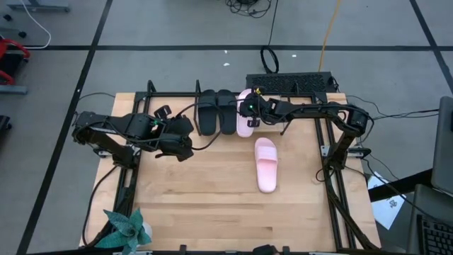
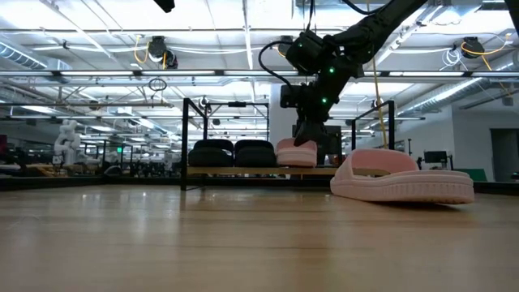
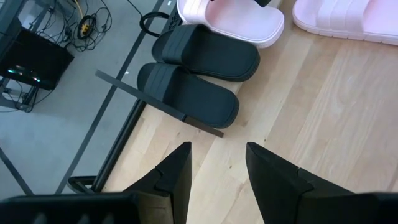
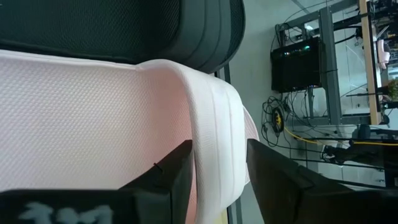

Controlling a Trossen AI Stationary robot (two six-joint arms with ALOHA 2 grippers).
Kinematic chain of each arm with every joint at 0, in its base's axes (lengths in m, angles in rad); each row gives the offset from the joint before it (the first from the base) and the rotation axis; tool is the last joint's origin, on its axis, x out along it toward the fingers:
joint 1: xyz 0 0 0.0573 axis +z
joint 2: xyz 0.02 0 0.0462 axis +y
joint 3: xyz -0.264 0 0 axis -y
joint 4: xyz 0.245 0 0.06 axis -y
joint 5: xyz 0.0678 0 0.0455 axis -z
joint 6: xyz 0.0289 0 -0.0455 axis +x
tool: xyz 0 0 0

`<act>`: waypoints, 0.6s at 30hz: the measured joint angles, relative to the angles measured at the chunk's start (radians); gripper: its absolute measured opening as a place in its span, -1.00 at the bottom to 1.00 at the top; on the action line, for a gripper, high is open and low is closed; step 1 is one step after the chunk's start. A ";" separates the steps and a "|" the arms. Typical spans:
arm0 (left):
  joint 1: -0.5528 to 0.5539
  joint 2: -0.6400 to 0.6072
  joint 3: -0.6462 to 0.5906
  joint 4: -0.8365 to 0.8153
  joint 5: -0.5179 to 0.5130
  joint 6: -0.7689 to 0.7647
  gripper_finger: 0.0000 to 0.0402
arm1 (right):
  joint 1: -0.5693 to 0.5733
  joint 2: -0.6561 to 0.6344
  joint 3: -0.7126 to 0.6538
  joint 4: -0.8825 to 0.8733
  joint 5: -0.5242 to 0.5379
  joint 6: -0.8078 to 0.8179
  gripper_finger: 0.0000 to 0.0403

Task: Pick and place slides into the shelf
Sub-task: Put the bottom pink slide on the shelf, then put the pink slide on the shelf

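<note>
The right tool (image 1: 249,108) is standing open over a pink slide (image 1: 244,122) lying on the shelf (image 2: 243,171) beside the black pair (image 1: 216,111). The other pink slide (image 1: 266,164) is lying on the counter (image 1: 212,198). The left tool (image 1: 185,138), open and empty, is waiting nearby.

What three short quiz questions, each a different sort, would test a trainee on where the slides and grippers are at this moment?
1. True or false: both black slides are on the shelf.
2. Which gripper is over the pink slide on the shelf? A) left gripper B) right gripper
3. Fill in: the other pink slide lies on the ____.

Key:
1. True; they sit side by side, next to the pink one.
2. B; its open fingers straddle that slide's strap. The left gripper waits open over the table, left of the shelf's slides.
3. Table, in front of the shelf.
</note>
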 joint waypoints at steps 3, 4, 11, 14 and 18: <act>0.000 0.000 0.000 0.000 0.000 0.000 -0.26 | 0.006 0.000 0.000 0.000 -0.001 0.000 -0.30; 0.000 0.000 0.000 0.000 0.000 0.000 -0.26 | 0.008 0.000 0.000 0.000 -0.002 0.000 -0.30; 0.000 0.000 0.000 -0.001 0.000 0.001 -0.26 | 0.037 0.000 0.000 -0.001 0.002 0.000 -0.30; 0.000 0.000 0.000 -0.001 0.000 0.001 -0.26 | 0.057 0.000 0.000 -0.007 0.005 0.000 -0.30; 0.000 0.000 0.000 -0.003 0.000 0.001 -0.26 | 0.096 0.000 0.000 -0.007 0.097 -0.038 -0.30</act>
